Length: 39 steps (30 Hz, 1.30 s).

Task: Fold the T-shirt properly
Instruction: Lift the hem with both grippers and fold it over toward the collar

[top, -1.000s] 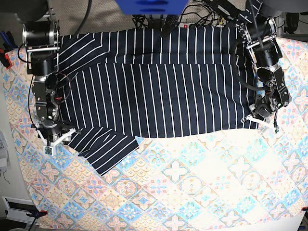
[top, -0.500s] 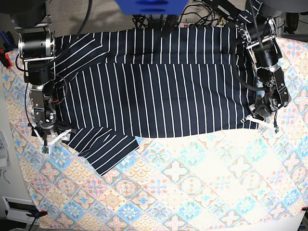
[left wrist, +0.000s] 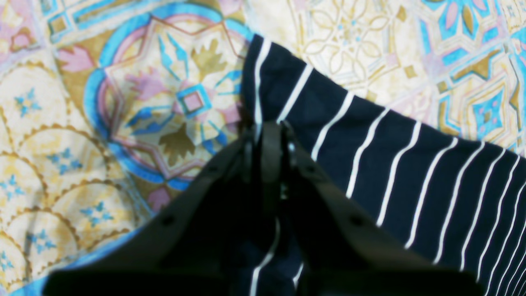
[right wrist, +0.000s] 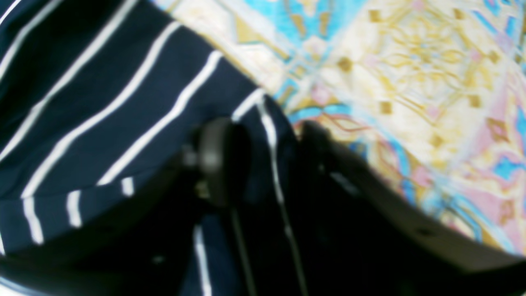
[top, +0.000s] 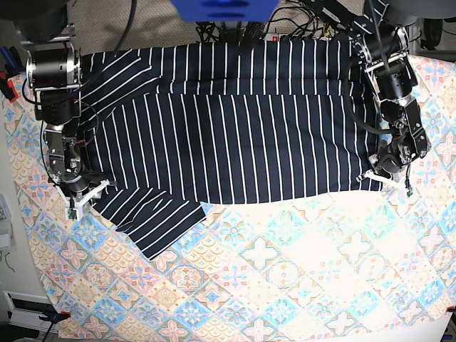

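**Shirt spread on patterned cloth, one corner pinched, other corner straddled**

Shirt [top: 228, 135]: dark navy with thin white stripes, spread wide across the far half of the tiled cloth [top: 285, 278]. Folded on itself along its length, with a second layer showing as a band along the far edge. One sleeve [top: 153, 217] sticking out toward the near side at the base view's left, lying flat on the cloth. Near hem running roughly straight from that sleeve to the corner at the base view's right.

Left gripper [left wrist: 267, 131]: positioned at the shirt's near corner on the base view's right. Fingers pressed together, with the striped corner pinched between them. Fabric running from the pinch away to the right of the wrist view, flat on the cloth. Corner tip poking out just beyond the fingertips.

Right gripper [right wrist: 267, 139]: positioned at the shirt's edge on the base view's left, just beside the sleeve. Fingers standing apart, one on the striped fabric, the other over the bare cloth. A fold of the shirt's edge lying in the gap between them. Wrist view blurred; cannot tell whether the fingers are pressing the fabric.

Cables [top: 299, 21] bunched behind the shirt's far edge.
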{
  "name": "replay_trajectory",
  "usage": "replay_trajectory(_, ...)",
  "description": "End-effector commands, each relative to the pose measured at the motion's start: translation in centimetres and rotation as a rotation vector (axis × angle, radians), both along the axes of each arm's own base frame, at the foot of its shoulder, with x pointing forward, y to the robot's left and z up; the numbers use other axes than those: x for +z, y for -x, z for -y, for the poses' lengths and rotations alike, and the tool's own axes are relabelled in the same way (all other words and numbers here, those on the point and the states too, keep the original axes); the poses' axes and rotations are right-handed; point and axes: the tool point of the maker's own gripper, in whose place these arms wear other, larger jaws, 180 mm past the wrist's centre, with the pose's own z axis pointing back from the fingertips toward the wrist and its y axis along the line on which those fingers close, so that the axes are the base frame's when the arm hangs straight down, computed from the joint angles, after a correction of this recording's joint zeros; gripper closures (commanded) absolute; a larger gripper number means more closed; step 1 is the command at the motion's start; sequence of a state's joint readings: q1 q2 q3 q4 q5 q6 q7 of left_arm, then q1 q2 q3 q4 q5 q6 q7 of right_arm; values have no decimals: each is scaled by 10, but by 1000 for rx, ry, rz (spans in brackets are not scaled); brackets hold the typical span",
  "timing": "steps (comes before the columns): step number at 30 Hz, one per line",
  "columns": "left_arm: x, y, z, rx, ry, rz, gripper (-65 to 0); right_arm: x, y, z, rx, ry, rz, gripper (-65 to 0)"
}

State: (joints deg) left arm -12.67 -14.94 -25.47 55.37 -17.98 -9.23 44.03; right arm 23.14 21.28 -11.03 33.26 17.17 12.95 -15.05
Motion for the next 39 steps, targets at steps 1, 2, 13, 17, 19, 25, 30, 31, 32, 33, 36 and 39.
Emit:
replay_trajectory(1, 14, -11, -11, 9, -27, 38, 0, 7, -6, 0, 19, -8, 7, -158)
replay_trajectory(2, 14, -11, -11, 9, -27, 38, 0, 7, -6, -2, 31, -17, 7, -123)
replay_trajectory(13, 16, -11, -14, 11, -33, 39, 0, 40, -11, 1, 75, -1, 116, 0)
replay_trajectory(17, 16, -11, -15, 11, -35, 39, 0, 61, -6, 8, 54, 3, 141, 0)
replay_trajectory(19, 25, -15, -16, 7, -49, 63, 0, 69, 0, 15, 35, 6, 152, 0)
replay_trajectory(25, 70, -4, -7, -70, -162, 158, 0, 81, 26, 27, 13, 31, 169, 0)
replay_trajectory(30, 89, 27, 3, -127, -227, 169, 0, 91, 56, 42, -16, 62, 188, 0)
replay_trajectory(31, 92, 33, 7, -139, -232, 177, 0, 91, 63, 45, -23, 69, 187, 0)
replay_trajectory(32, 94, 39, 10, -147, -231, 182, 0, 92, 67, 47, -26, 74, 189, 0)
replay_trajectory(33, 97, 46, 13, -158, -231, 188, 0, 93, 72, 47, -23, 80, 187, 0)
replay_trajectory(36, 100, 69, 24, -190, -227, 184, 0, 89, 84, 44, -7, 89, 171, 0)
replay_trajectory(39, 100, 94, 34, -219, -219, 166, 0, 82, 96, 43, -5, 90, 145, 0)
